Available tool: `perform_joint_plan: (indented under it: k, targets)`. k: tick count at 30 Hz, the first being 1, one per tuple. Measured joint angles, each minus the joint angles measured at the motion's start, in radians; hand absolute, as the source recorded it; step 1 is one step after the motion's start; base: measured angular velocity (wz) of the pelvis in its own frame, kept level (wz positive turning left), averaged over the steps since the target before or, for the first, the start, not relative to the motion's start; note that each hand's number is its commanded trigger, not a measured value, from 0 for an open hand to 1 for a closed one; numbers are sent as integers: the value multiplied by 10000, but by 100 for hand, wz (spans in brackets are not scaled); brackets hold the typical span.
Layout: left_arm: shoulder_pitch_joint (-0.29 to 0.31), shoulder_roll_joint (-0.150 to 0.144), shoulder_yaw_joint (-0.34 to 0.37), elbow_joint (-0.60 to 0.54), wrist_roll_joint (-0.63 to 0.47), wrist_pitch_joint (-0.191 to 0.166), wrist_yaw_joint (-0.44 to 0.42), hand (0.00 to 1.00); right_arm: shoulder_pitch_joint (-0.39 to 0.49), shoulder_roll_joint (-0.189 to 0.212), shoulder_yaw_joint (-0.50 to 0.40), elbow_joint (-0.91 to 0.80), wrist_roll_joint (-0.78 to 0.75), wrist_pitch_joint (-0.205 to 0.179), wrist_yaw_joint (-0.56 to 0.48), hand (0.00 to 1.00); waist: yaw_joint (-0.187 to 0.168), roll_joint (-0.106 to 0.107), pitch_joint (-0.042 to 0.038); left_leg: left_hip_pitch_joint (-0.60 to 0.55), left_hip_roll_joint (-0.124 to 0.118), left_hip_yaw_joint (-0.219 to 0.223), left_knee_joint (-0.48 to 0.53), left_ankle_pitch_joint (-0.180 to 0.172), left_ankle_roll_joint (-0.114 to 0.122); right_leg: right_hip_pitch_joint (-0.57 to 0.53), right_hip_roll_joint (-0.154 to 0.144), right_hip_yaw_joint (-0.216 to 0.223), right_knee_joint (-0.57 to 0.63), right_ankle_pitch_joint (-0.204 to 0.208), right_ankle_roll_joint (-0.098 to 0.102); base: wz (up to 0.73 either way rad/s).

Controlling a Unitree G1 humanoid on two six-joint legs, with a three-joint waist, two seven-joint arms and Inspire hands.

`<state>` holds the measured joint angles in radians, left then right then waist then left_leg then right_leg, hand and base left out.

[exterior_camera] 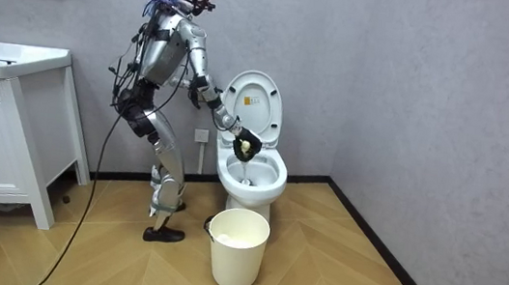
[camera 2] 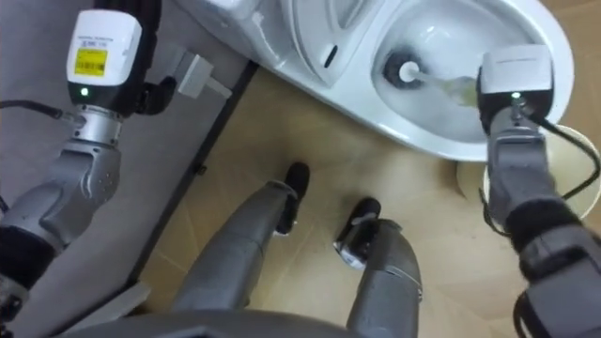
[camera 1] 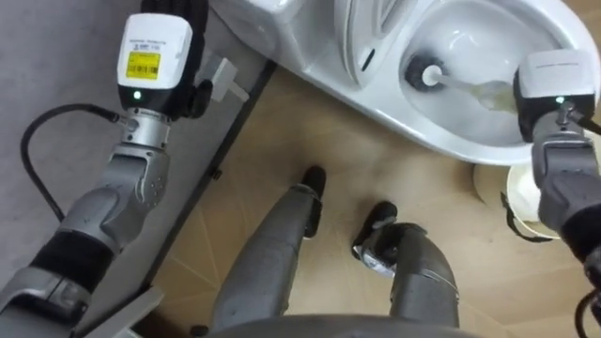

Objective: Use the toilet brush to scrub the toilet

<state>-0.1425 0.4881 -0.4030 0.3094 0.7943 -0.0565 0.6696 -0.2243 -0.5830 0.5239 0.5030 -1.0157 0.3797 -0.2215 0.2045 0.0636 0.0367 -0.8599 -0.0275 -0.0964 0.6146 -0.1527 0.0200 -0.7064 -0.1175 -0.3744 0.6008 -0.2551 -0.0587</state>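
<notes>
Your toilet brush (camera 1: 427, 75) had its head right down in the bottom of the toilet (camera 1: 413, 127) bowl, handle slanting up into the right hand (exterior_camera: 245, 147), which looked curled round it in the room view. I reckon that angle was there so the bristles reach the drain. The left hand (camera 1: 194, 94) hung off by the wall, and I couldn't tell its grip. The lid (exterior_camera: 252, 98) was up, so nothing blocked you there. Do watch the white bucket (exterior_camera: 240, 248) just beside the bowl, under that working arm.
</notes>
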Motion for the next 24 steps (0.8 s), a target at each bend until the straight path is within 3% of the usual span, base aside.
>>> perform_joint_plan:
  k: [6, 11, 13, 14, 16, 18, 20, 21, 24]
  targets:
    - [381, 12, 3, -869, -684, -94, 150, 0, 1761, -52, -241, -4254, -960, 1050, 1883, 100, -381, -26, -44, 25, 409, 211, -122, -109, -169, 24, 412, 190, -498, 221, -165, -22]
    - [423, 43, -170, -805, -1032, -166, 489, 0, 1794, -150, -331, -4685, -1301, 1103, 2569, 100, -499, -54, -62, 102, 525, 439, -91, -136, -220, -47, 486, 463, -422, 209, -232, -14]
    - [341, 106, -171, -413, -1078, -167, 630, 0, 1255, -182, -316, -3822, -1179, 741, 2402, 100, -628, -68, -59, 183, 528, 510, -38, -136, -220, -32, 444, 507, -260, 191, -255, -5]
    - [151, 160, -171, -64, -1092, -156, 647, 0, 731, -218, -297, -2855, -857, 279, 2085, 100, -655, -147, -32, 260, 533, 618, -49, -134, -217, -28, 398, 541, -167, 164, -269, -6]
    - [-168, 503, -173, 318, -1134, -152, 648, 0, -378, -210, -225, -1167, 15, -430, 1698, 100, -701, -441, 26, 332, 515, 809, -108, -126, -223, -154, 294, 659, 69, 68, -288, -11]
    - [-754, 1035, -171, 603, -1151, -64, 643, 0, -1903, -159, -195, 956, 1287, -1438, 1281, 100, -748, -906, 215, 303, 507, 942, -75, -65, -219, -356, 170, 732, 313, 6, -341, -4]
    - [-1165, 1300, -147, 734, -1174, 17, 644, 0, -2971, -132, -191, 2277, 2282, -2052, 997, 100, -835, -1290, 312, 222, 457, 996, -89, 47, -195, -517, 69, 745, 506, -14, -359, 10]
    - [-1364, 1368, -134, 920, -1137, 99, 646, 0, -3681, -119, -192, 2915, 2846, -2217, 792, 100, -956, -1447, 321, 139, 382, 979, -95, 125, -172, -630, -25, 716, 626, -20, -356, 16]
    - [-1659, 1376, -168, 1262, -986, 219, 638, 0, -5281, -215, -194, 4357, 3368, -2510, 137, 100, -1216, -1626, 388, 75, 308, 895, 12, 182, -109, -658, -155, 661, 785, -37, -308, 15]
